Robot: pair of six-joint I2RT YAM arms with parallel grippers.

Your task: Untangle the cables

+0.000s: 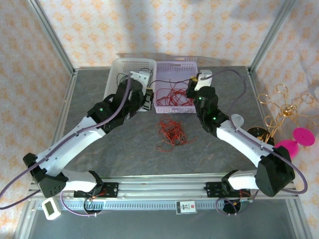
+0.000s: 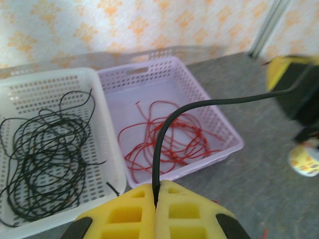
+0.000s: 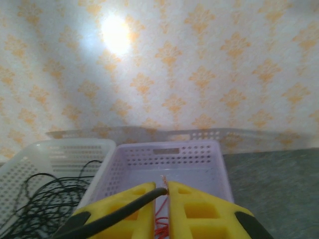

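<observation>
Two baskets touch side by side at the far edge: white basket (image 1: 115,63) holds black cables (image 2: 45,144), lilac basket (image 1: 175,63) holds red cables (image 1: 172,95). Left gripper (image 2: 156,191) and right gripper (image 3: 160,191) each pinch one black cable (image 2: 224,100). One red tangle (image 1: 170,132) lies on open table (image 1: 124,149).

Grey table (image 1: 149,154), aluminium frame posts (image 1: 50,35) at the corners, orange-patterned wallpaper (image 1: 164,25) behind. White basket (image 1: 122,61) and lilac basket (image 1: 174,63) at the far edge, side by side, walls touching, both perforated. Right side of the table: gold wire ornament (image 1: 279,107), upright, loops on top, on a black round base (image 1: 259,133). Pink disc (image 1: 303,135) just beside it, tilted; second pink piece (image 1: 286,145) below, partly hidden. Near edge: metal rail (image 1: 159,189) with small label (image 1: 187,206). White gadget with a screen (image 1: 51,208) at the near left corner.
</observation>
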